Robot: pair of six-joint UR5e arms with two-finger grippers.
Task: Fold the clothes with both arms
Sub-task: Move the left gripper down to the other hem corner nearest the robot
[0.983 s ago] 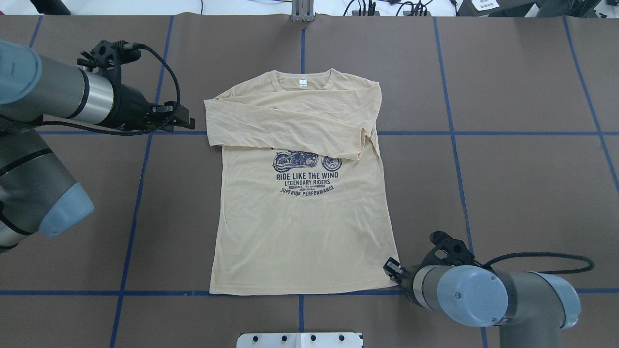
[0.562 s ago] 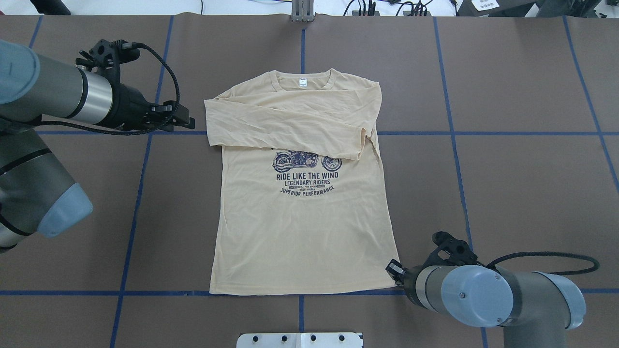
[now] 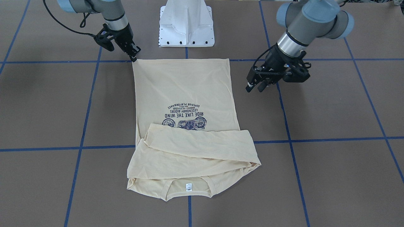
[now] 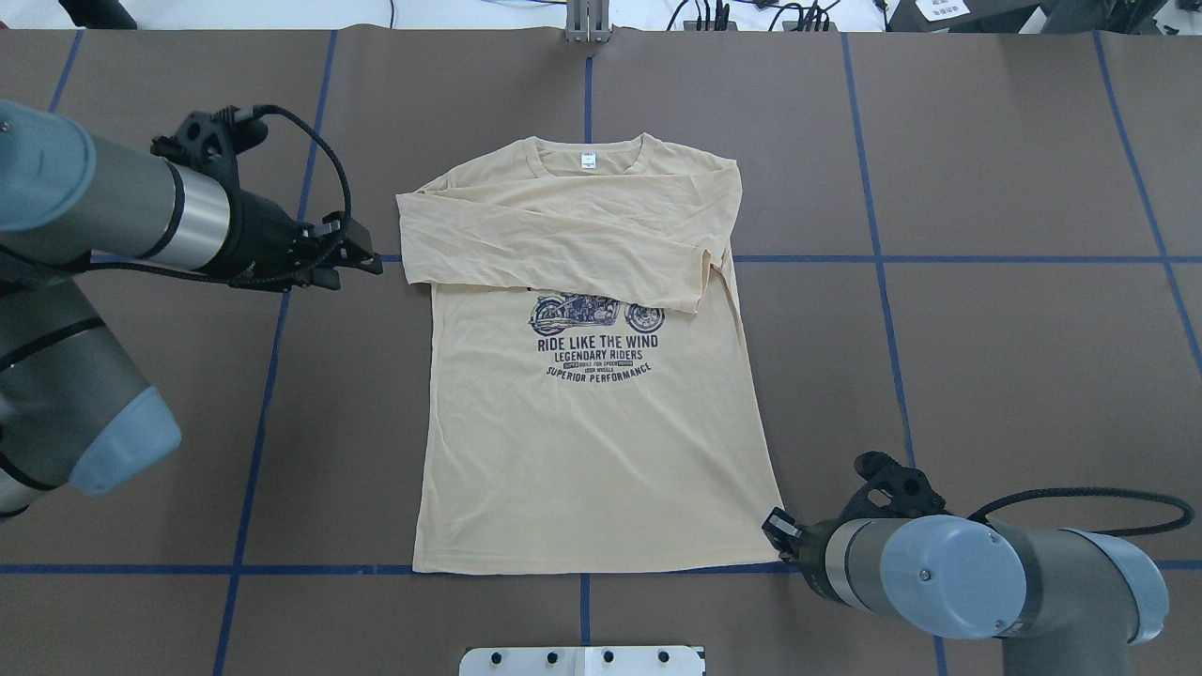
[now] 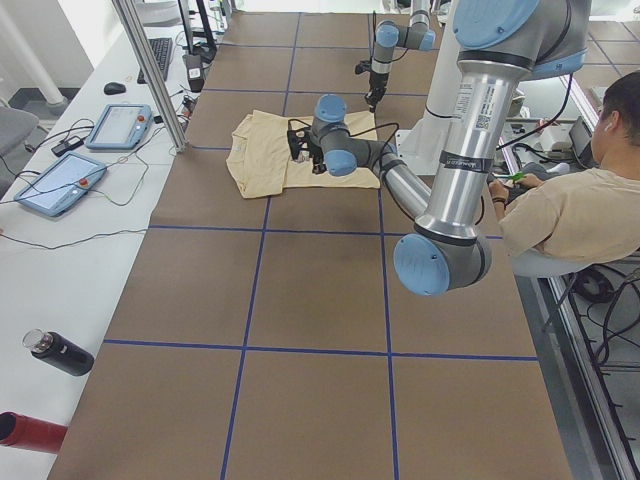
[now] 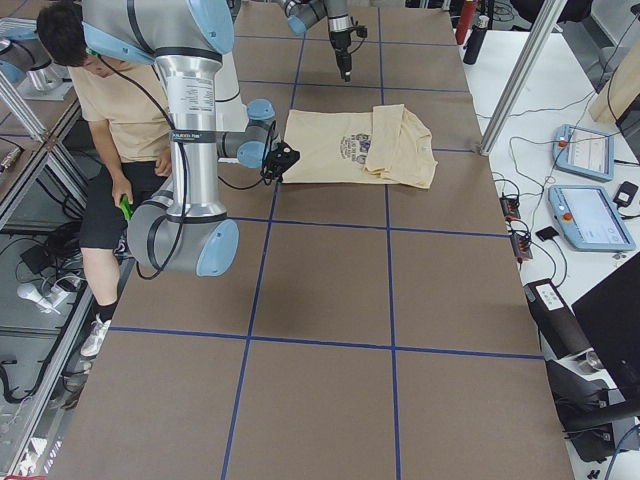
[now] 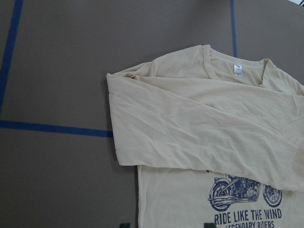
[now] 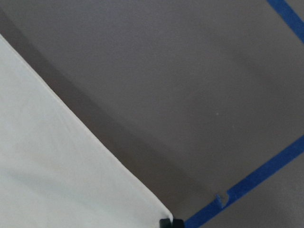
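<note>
The pale cream-yellow T-shirt [image 4: 592, 451] lies flat, print up, in the middle of the brown table. Both long sleeves are folded across its chest [image 3: 195, 148], and the neck label is on the far side. My left gripper [image 4: 368, 261] hovers open and empty just left of the folded sleeve edge; the front-facing view shows its jaws apart [image 3: 254, 88]. My right gripper [image 4: 776, 526] is at the shirt's near right hem corner [image 3: 134, 56]. In the right wrist view its tips [image 8: 170, 222] sit close together at that corner of the cloth [image 8: 57, 166].
The white pedestal base [image 3: 187, 23] stands at the table's near edge, behind the hem. A seated person [image 5: 580, 210] is beside the robot. Control tablets [image 5: 120, 125] and a bottle [image 5: 60, 352] lie on the side bench. Blue tape lines grid the table.
My left gripper has moved nearer along the sleeve's left edge. My right gripper has shifted slightly right and nearer, and the shirt's hem has slid a little right with it.
</note>
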